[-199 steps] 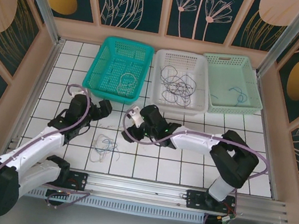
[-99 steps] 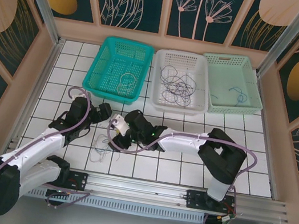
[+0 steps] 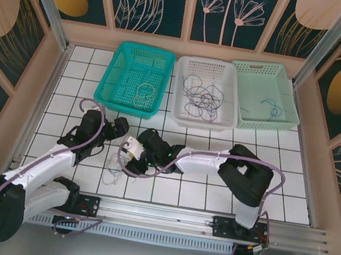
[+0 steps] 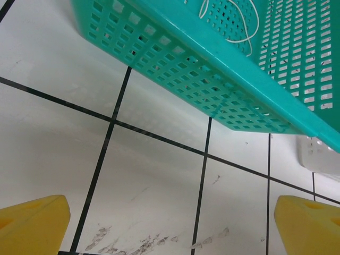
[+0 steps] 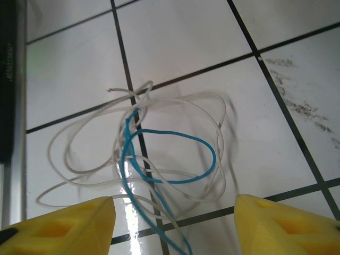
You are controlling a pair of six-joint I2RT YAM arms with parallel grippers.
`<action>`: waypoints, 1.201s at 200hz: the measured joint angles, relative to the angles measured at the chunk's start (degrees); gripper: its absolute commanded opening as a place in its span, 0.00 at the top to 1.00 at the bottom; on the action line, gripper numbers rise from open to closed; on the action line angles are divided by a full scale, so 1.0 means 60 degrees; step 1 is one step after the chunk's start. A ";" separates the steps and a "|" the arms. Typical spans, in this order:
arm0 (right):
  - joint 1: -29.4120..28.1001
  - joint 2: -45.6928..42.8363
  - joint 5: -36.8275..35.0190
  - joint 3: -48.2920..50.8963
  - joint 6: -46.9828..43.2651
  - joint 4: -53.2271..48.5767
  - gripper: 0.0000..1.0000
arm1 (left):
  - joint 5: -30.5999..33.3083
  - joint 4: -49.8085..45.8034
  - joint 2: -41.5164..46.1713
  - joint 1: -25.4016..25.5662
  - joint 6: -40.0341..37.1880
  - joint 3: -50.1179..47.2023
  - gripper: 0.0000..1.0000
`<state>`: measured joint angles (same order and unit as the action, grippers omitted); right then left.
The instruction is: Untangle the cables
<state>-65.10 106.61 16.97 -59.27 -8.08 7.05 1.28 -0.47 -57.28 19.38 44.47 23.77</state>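
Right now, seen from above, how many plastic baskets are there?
3. The teal basket is at the back left, the white basket is in the middle, and the pale green basket is at the back right, side by side. None seems hidden.

Jaws open on left arm, on right arm

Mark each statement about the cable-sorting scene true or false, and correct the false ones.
1. A blue cable lies tangled with a pale cable on the table. True.
2. The right gripper is shut on the blue cable. False: its jaws stand open over the tangle.
3. The left gripper is open, close to the teal basket. True.
4. The white basket is empty. False: it holds dark cables.
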 measured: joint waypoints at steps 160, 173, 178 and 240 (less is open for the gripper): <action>0.0925 -0.3592 -0.1195 0.1752 0.0667 0.0590 1.00 | -0.0667 0.0091 -0.0364 0.0000 -0.0189 0.0018 0.01; 0.1020 -0.4058 -0.1253 0.1825 0.0699 0.0590 1.00 | -0.0670 0.0091 -0.0317 0.0000 -0.0211 0.0018 0.02; 0.1075 -0.4251 -0.1260 0.1865 0.0707 0.0590 1.00 | -0.0670 0.0091 -0.0280 0.0000 -0.0219 0.0018 0.02; 0.2237 -0.6553 -0.1341 0.2211 0.0947 0.0576 1.00 | -0.0637 0.0109 0.0066 0.0000 -0.0222 0.0018 0.01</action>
<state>-51.68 67.29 8.93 -46.00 -2.39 10.50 -2.55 0.19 -56.88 19.38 43.13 23.88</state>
